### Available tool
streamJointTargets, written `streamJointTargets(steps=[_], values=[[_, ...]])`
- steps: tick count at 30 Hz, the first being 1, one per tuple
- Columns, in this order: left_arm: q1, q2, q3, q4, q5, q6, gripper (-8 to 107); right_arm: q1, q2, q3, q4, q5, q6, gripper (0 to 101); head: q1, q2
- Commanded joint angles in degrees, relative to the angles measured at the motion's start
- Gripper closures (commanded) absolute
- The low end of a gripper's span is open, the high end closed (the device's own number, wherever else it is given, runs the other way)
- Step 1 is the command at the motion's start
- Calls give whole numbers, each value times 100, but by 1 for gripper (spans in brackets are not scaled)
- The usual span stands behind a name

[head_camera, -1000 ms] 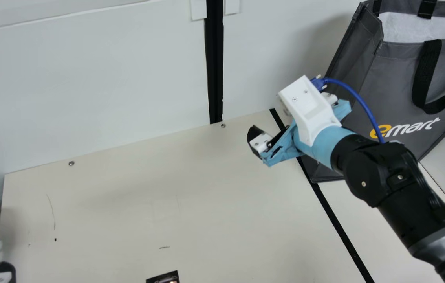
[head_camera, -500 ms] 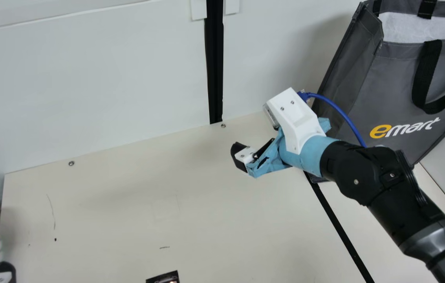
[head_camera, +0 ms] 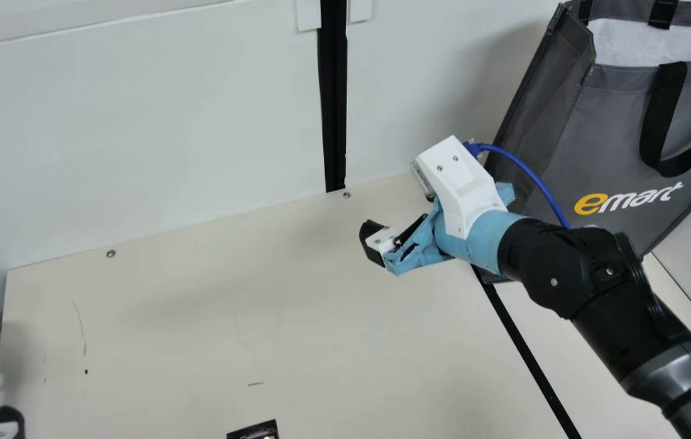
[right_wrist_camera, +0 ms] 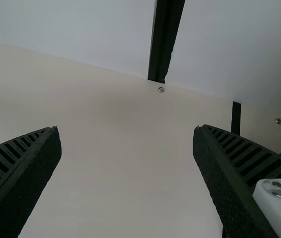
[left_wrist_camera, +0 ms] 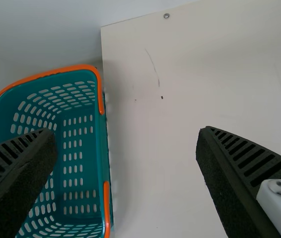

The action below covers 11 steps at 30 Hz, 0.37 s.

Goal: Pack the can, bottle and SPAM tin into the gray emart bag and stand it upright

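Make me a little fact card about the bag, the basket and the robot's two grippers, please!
Bag: gray, standing up, top open
Basket: teal with orange handles, beside the table
Left gripper: fingers wide apart, nothing between them
Right gripper: fingers wide apart too, above the table, in front of the bag
Dark thing: cut off at the main view's bottom edge, can't tell what it is

A teal basket (left_wrist_camera: 76, 121) with orange handles (left_wrist_camera: 101, 94) stands beside the cream table (head_camera: 186, 341), partly hidden by one of the left fingers (head_camera: 3, 414). Beyond the right fingers (head_camera: 372, 244), between their tips, a black wall strip (right_wrist_camera: 166, 39) ends near a screw (right_wrist_camera: 161, 89); black tape (right_wrist_camera: 236, 116) passes behind one finger.
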State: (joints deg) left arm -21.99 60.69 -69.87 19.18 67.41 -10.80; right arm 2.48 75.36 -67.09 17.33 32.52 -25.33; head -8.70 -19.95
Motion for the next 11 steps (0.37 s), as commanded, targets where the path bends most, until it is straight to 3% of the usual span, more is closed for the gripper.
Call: streamJointTargets(steps=[1,11], values=[[0,0,0,0,0,0,9,0,0,0,0,0,0,6,-130,-5],[0,0,0,0,0,0,9,0,0,0,0,0,0,6,-130,-5]])
